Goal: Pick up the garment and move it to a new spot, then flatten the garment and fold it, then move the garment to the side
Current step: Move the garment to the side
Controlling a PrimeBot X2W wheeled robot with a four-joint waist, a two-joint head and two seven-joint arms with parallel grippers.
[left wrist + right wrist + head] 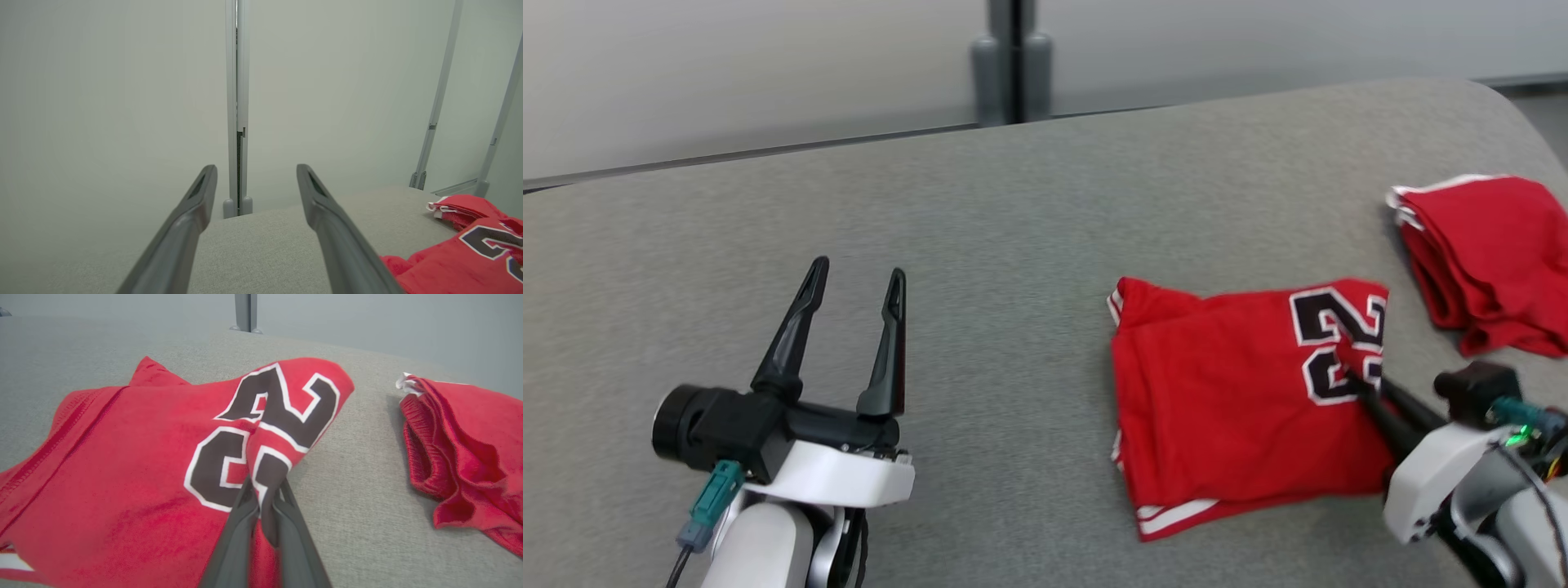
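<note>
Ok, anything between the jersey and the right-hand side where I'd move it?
Yes: a second red garment lies to the right of the jersey, apart from it, in that path. The right gripper has its jaws shut on the jersey's number.

The left gripper (858, 268) has two long black fingers (792, 335), broad at the root and tapering to thin tips, each with a narrow slot near the tip. They grow from a black block with a round black barrel (674, 420) on one side. Below is a smooth white shell (833, 478) with a teal plug (715, 490) and a grey cable (682, 562). The right gripper (1357, 377) is built alike, with a small green light (1517, 438) and thin black, red and yellow wires (1553, 469).
</note>
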